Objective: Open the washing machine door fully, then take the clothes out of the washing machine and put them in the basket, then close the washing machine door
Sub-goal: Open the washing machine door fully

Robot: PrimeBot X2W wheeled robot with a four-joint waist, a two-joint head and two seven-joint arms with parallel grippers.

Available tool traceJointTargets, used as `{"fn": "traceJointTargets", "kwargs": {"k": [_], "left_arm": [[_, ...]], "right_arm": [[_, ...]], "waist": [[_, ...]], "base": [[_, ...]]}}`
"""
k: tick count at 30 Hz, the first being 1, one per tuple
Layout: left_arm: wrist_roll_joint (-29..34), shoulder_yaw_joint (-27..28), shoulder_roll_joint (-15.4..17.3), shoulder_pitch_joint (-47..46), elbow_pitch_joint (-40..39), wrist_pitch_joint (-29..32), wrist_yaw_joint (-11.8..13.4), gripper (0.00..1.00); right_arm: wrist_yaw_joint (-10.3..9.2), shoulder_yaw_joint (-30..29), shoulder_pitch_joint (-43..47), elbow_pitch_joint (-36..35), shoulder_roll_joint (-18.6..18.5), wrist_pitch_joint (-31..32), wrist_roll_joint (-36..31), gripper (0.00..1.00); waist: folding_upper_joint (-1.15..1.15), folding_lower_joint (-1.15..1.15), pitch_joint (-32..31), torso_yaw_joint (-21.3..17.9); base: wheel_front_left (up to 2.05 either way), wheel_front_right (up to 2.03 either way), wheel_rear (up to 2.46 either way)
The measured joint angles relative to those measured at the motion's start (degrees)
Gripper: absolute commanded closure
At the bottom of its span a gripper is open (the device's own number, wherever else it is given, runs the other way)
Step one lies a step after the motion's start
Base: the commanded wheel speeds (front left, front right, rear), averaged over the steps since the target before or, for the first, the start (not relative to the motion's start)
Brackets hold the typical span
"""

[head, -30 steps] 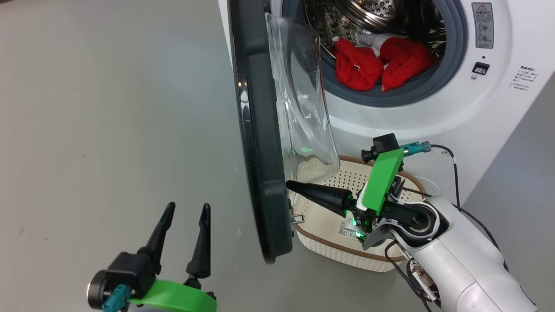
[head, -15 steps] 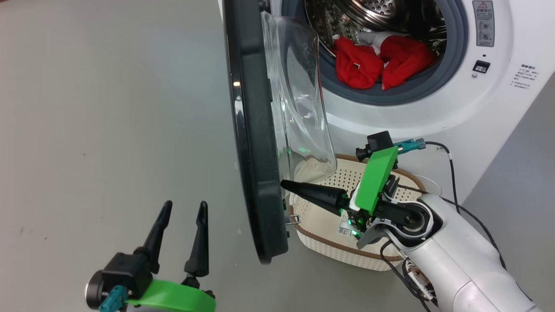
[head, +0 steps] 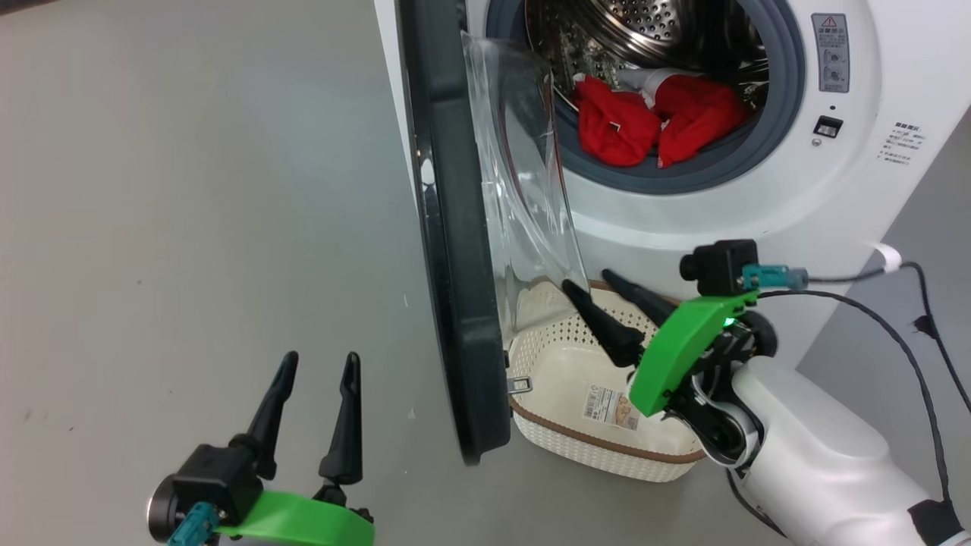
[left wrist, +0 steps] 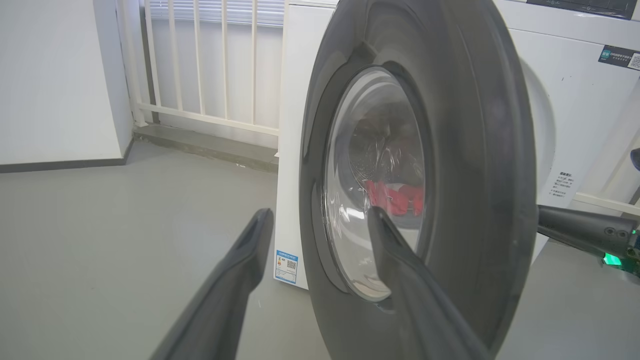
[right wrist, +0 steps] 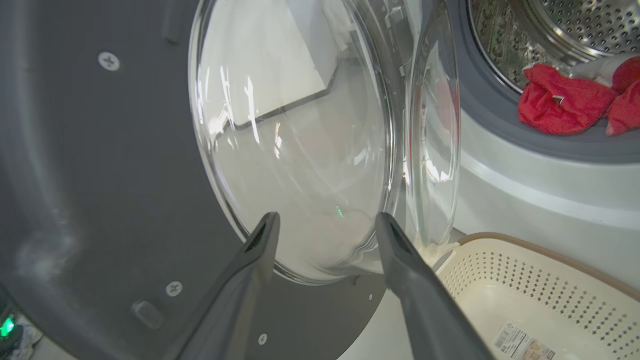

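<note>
The washing machine (head: 758, 212) stands with its door (head: 455, 265) swung out, edge-on in the head view, the glass bowl (head: 523, 189) facing the drum. Red clothes (head: 645, 121) lie at the drum's front lip. The cream basket (head: 607, 444) sits on the floor below the opening. My right gripper (head: 590, 280) hovers over the basket, open and empty, beside the bowl's lower edge. In the right wrist view my right gripper (right wrist: 326, 217) points at the door's inner side (right wrist: 100, 175), with the clothes (right wrist: 565, 102) and basket (right wrist: 525, 280) to the right. My left gripper (head: 320, 360) stays open and empty on the door's outer side (left wrist: 475, 175).
Grey floor (head: 190, 189) spreads to the left of the door. In the left wrist view a white railing (left wrist: 200, 60) and a wall (left wrist: 55, 75) stand behind the machine. A black cable (head: 925, 326) trails from my right wrist.
My right gripper has opened and turned, still pointing at the door's inner side, over the basket. The head view shifted slightly. My left gripper stayed put.
</note>
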Motion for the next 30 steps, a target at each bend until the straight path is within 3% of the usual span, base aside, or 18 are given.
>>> {"fn": "traceJointTargets", "kwargs": {"k": [4, 8, 13, 16, 19, 23, 30], "left_arm": [[0.01, 0.19, 0.02, 0.01, -0.03, -0.69, 0.02, 0.0], [0.01, 0.45, -0.03, 0.34, -0.16, -1.18, 0.49, 0.0], [0.02, 0.94, -0.26, 0.95, -0.12, -1.62, 0.53, 0.0], [0.08, 1.0, -0.51, 0.95, -0.1, -1.67, 0.53, 0.0], [0.14, 1.13, -0.74, 0.95, -0.07, -1.7, 0.52, 0.0], [1.04, 1.48, -1.03, 0.95, -0.11, -1.74, 0.52, 0.0], [2.27, 2.88, -1.35, 1.1, -1.33, -1.75, 0.44, 0.0]], "right_arm": [[0.01, -2.07, -0.01, 6.05, 1.02, -10.78, -11.67, 0.0], [0.02, -7.86, 0.07, 8.33, 3.25, -14.02, -23.12, 0.0], [0.02, -20.75, 5.32, -2.05, 5.68, -14.5, -37.99, 0.0], [0.02, -25.53, 12.24, -8.05, 6.68, -14.5, -44.3, 0.0], [0.03, -28.7, 17.88, -14.44, 7.4, -14.5, -48.3, 0.0], [0.03, -29.87, 21.92, -20.69, 7.53, -14.5, -48.45, 0.0], [0.03, -32.39, 26.7, -24.09, 7.69, -14.5, -47.88, 0.0]], "waist": [[0.0, 0.0, -0.57, -0.28], [0.0, 0.0, -0.93, -0.6], [0.0, 0.0, -1.04, -0.87], [0.0, 0.0, -1.17, -0.87], [0.0, 0.0, -1.39, -0.95], [0.0, 0.0, -1.57, -1.27], [0.0, 0.0, -1.89, -1.82]], "base": [[0.0, 0.0, 0.0], [0.0, 0.0, 0.0], [0.0, 0.0, 0.0], [0.0, 0.0, 0.0], [0.0, 0.0, 0.0], [0.0, 0.0, 0.0], [0.0, 0.0, 0.0]]}}
